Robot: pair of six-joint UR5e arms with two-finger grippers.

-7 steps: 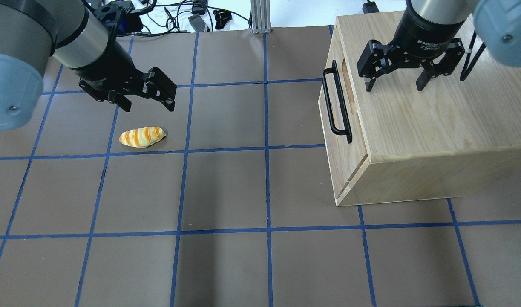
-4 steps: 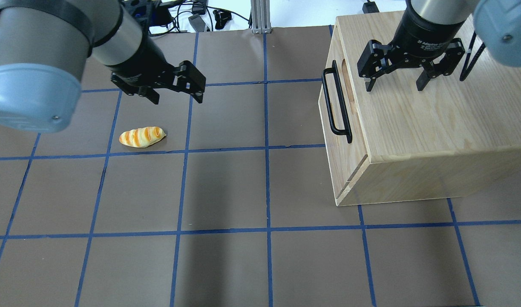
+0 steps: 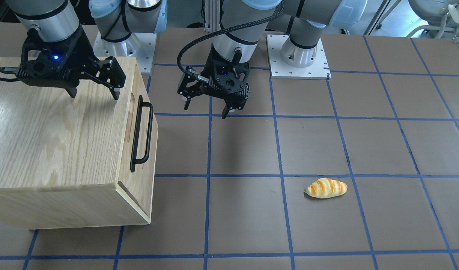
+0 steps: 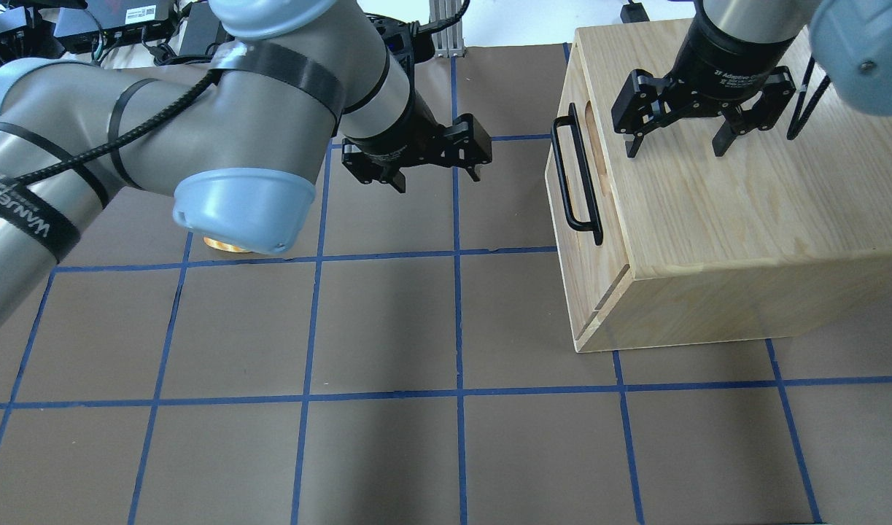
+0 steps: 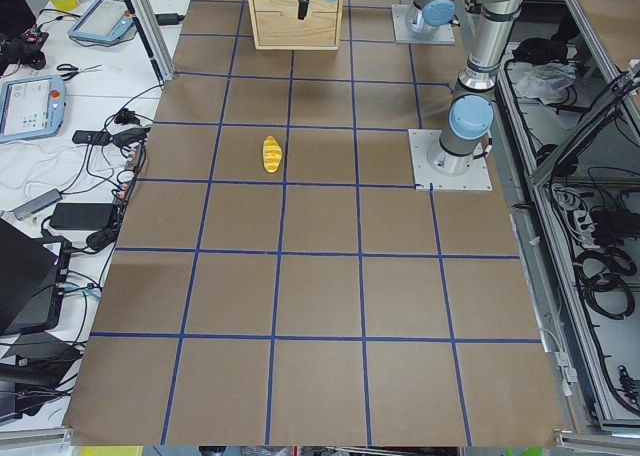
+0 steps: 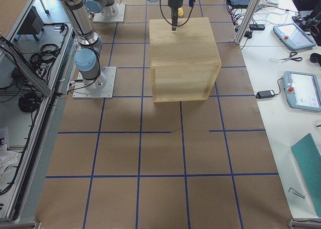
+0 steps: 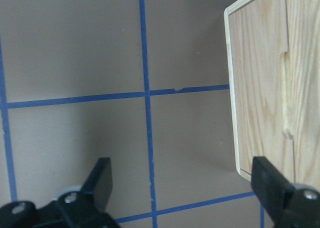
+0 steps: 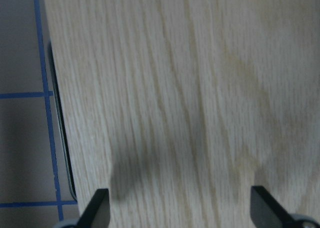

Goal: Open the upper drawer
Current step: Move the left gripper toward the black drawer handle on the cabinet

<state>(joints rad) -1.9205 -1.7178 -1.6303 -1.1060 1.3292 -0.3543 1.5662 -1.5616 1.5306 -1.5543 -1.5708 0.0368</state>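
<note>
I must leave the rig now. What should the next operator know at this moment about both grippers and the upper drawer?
Left gripper: open, empty, in the air above the table, to the side of the drawer front and apart from it.
Right gripper: open, empty, hovering over the cabinet top.
Upper drawer: shut, not pulled out; its black handle is untouched.
Done: nothing on the drawer yet.
Left: grasp the handle, probably with the left gripper, and pull the drawer out.

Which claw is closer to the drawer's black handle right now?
Right. The right claw hovers over the cabinet top just behind the handle; the left claw hangs over the table, farther out in front of it.
</note>
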